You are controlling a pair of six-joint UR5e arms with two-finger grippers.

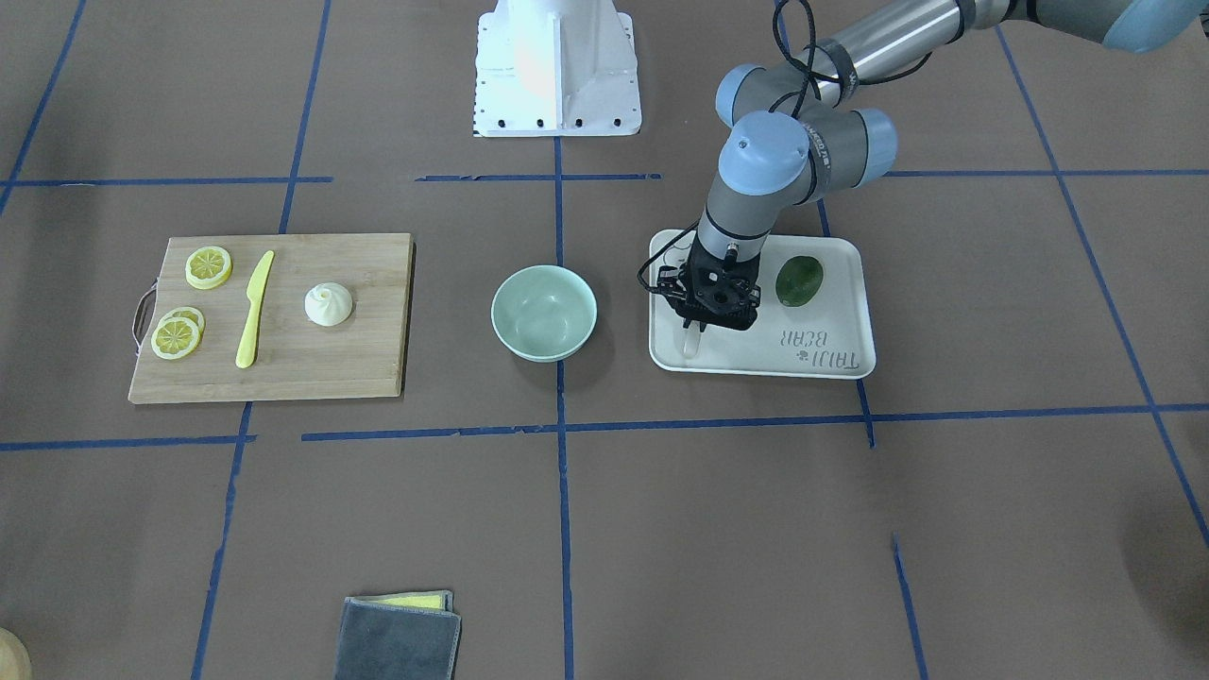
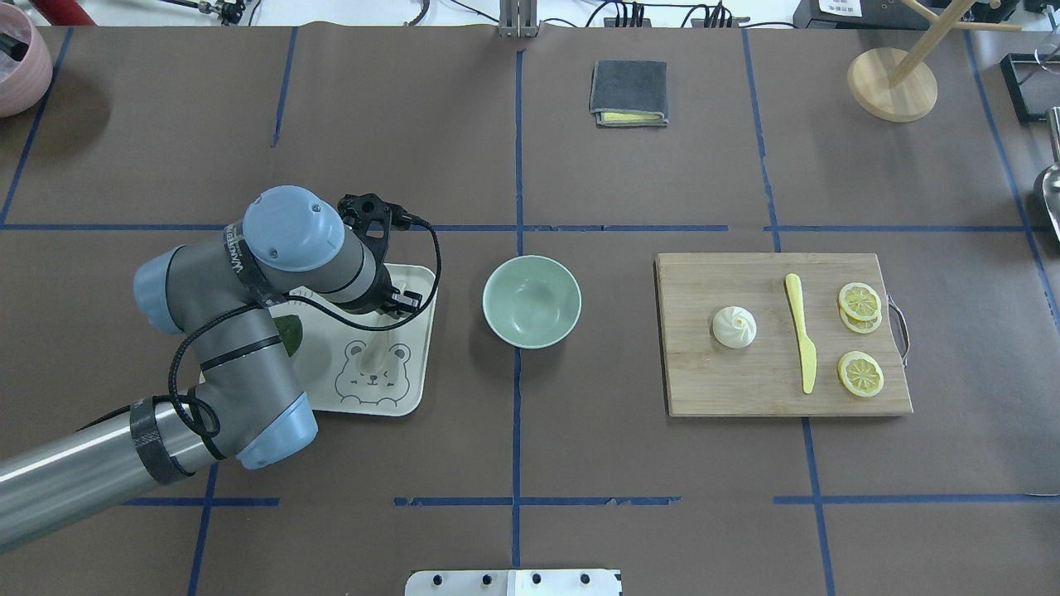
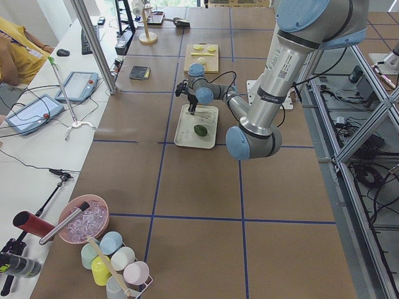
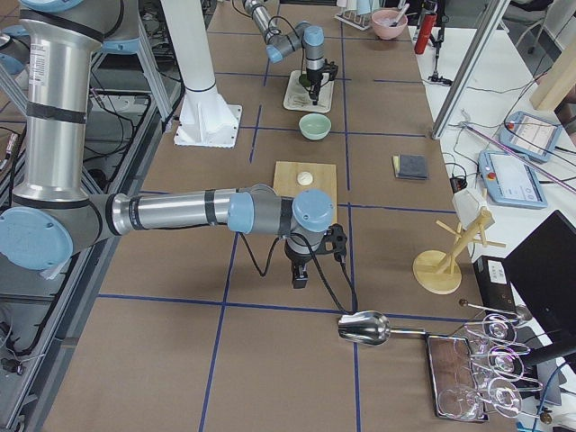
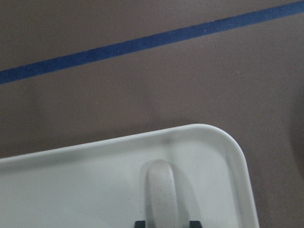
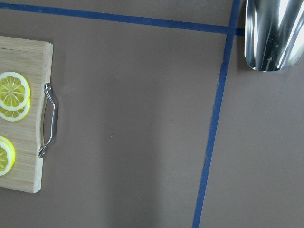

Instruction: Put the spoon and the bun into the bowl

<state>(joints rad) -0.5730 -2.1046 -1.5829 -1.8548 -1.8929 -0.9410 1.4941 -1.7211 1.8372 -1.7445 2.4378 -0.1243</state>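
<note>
Only readable bit: "TAIJI BEAR" in grey on the white tray point(image 1: 746, 354), printed upside down as seen from the front camera, with a little clover mark next to it. Some lettering on the left arm point(image 2: 240, 257) too, on its grey sleeve, way too small to make out.

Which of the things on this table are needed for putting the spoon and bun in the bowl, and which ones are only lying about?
Needed: spoon, on the tray; bun, on the cutting board; bowl, empty.
Only lying about: lemon slices, yellow knife, avocado, folded cloth, metal scoop.
</note>
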